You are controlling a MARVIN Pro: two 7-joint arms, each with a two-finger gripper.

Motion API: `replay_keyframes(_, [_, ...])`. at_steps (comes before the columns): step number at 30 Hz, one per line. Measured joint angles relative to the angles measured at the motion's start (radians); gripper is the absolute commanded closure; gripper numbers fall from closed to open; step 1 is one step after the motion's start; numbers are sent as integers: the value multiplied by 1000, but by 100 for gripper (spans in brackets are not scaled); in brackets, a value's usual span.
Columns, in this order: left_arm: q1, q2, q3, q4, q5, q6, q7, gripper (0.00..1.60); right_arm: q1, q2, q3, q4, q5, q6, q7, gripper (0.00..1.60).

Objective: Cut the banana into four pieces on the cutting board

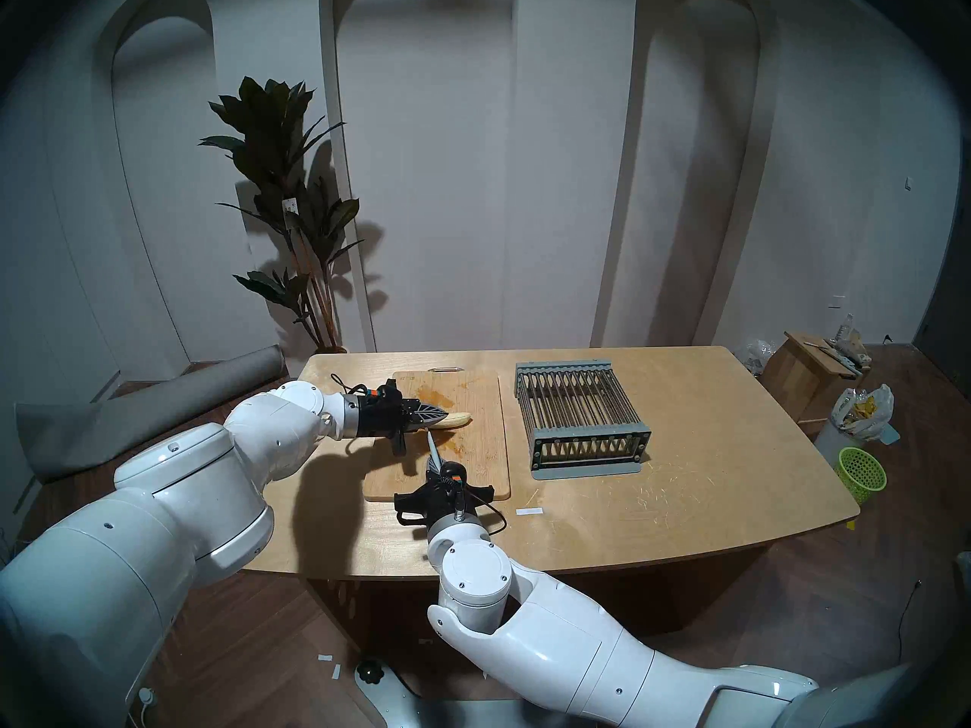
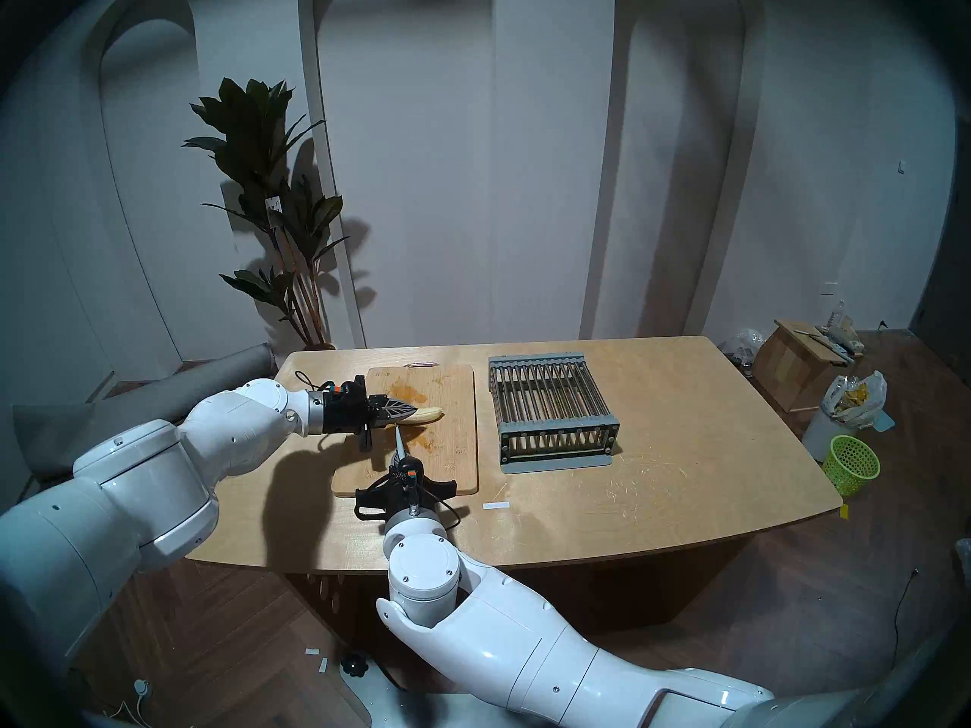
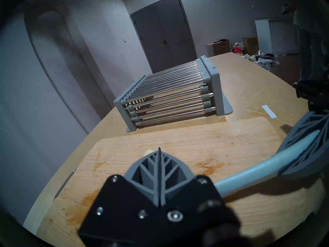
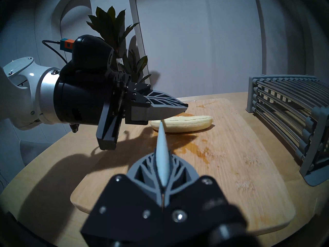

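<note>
Banana (image 4: 185,124) lies whole just beneath closed left gripper (image 4: 184,105) tips.

Room light dim and cool, from overhead; colours muted. All four views fisheye with dark vignetted rim, straight lines bowed near edges. Left arm (image 1: 173,480) throws a heavy dark shadow on the bench (image 1: 657,506) below and behind its jaws. Wrist views: black mounts nearest the lens blurred; specular glints on rack (image 3: 170,97) rods beyond the jaws.

The banana (image 1: 453,420) lies on the cutting board (image 1: 481,459), rack (image 1: 580,418) to its right.
</note>
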Motion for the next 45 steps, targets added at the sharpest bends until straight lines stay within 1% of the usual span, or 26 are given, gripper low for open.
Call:
replay_keyframes(27, [14,1,22,6,2,-17,21,160,7,-9,1,29,10,16,-4,160])
replay_keyframes(45, [-1,1,52,4,8,20,-12,160,13,-18,4,46,18,25,-6,160])
